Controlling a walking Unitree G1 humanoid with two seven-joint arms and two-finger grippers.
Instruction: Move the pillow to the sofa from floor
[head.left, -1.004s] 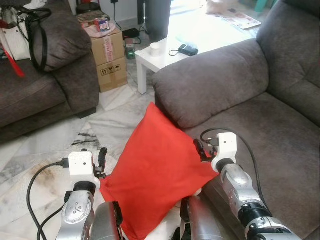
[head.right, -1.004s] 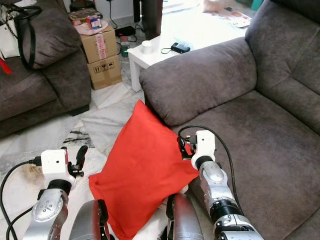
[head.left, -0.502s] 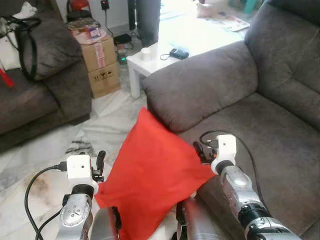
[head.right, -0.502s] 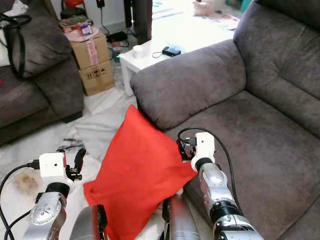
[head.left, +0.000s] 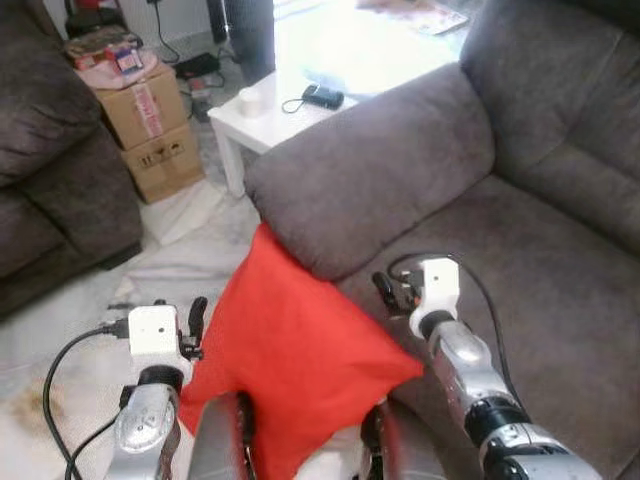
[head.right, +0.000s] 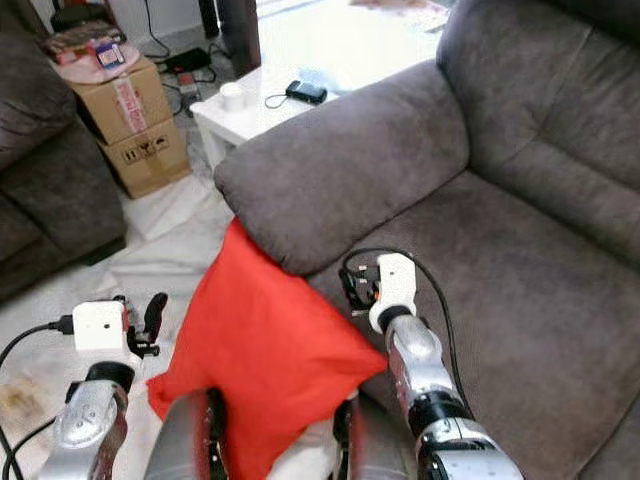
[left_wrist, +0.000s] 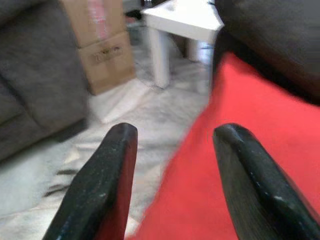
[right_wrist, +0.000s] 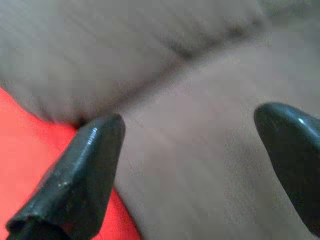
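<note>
Your red pillow (head.left: 300, 355) is lying between both arms, top corner against the sofa (head.left: 520, 230) armrest. Left end effector (left_wrist: 172, 165) and right end effector (right_wrist: 192, 160) both spread apart, clamping nothing.

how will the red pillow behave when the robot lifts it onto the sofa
The red pillow is probably soft and floppy: its corners sag where it lies between the left gripper and right gripper. It looks light for its bulk. Pressed against the sofa arm, it would likely squash rather than slide.
</note>
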